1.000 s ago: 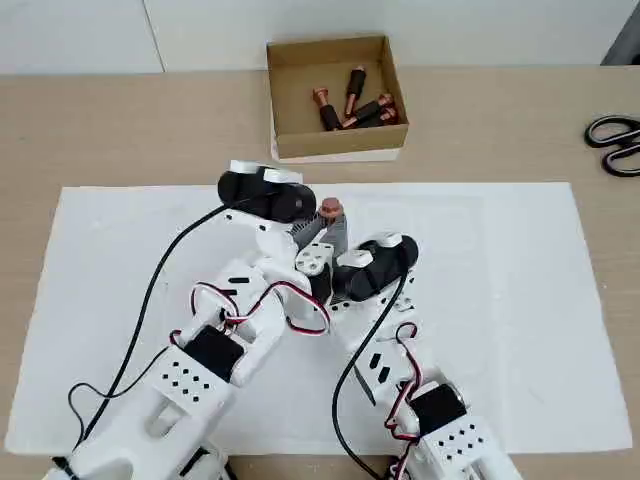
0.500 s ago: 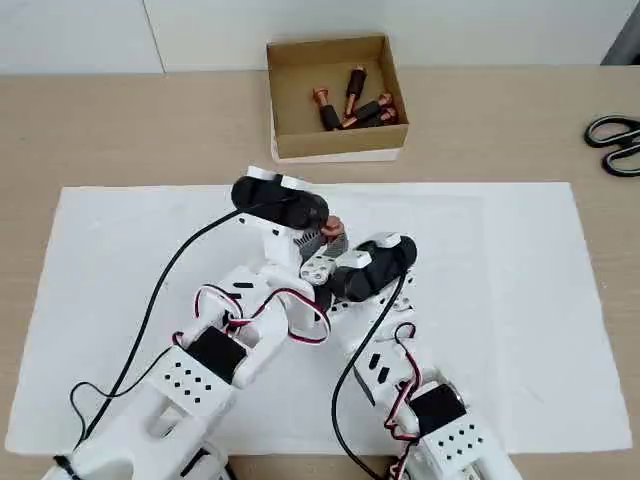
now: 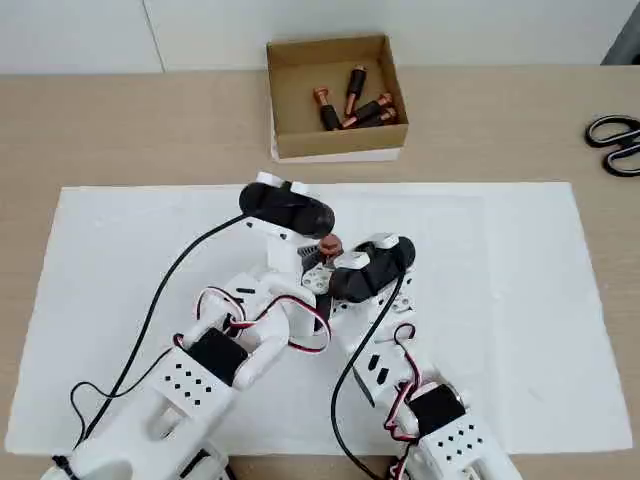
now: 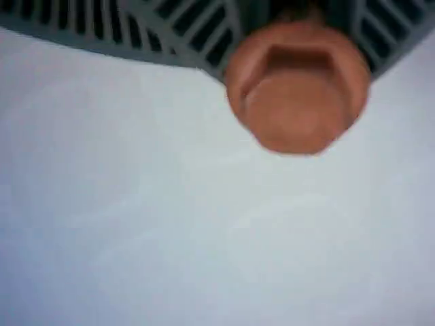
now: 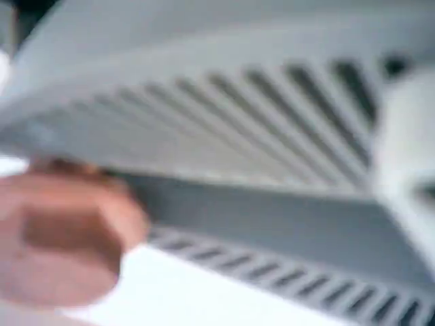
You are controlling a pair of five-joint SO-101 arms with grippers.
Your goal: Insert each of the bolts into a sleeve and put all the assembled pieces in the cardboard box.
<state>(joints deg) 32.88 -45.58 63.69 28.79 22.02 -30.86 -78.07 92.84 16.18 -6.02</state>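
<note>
On the white mat (image 3: 500, 300), the bolt (image 4: 297, 88) is clamped by the left gripper (image 3: 322, 250), its shaft hidden; the hold of the right gripper (image 3: 335, 265) cannot be judged.

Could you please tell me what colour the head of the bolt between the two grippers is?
Copper-orange; the bolt head shows best in the left wrist view.

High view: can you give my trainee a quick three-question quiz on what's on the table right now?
1. True or false: the cardboard box already holds assembled pieces.
2. The scissors lie: A in the box; B balanced on the box's rim; C on the bare table.
3. Fill in: the bolt head between the two arms is ___ coloured.
Key: 1 true; 2 C; 3 copper.
</note>
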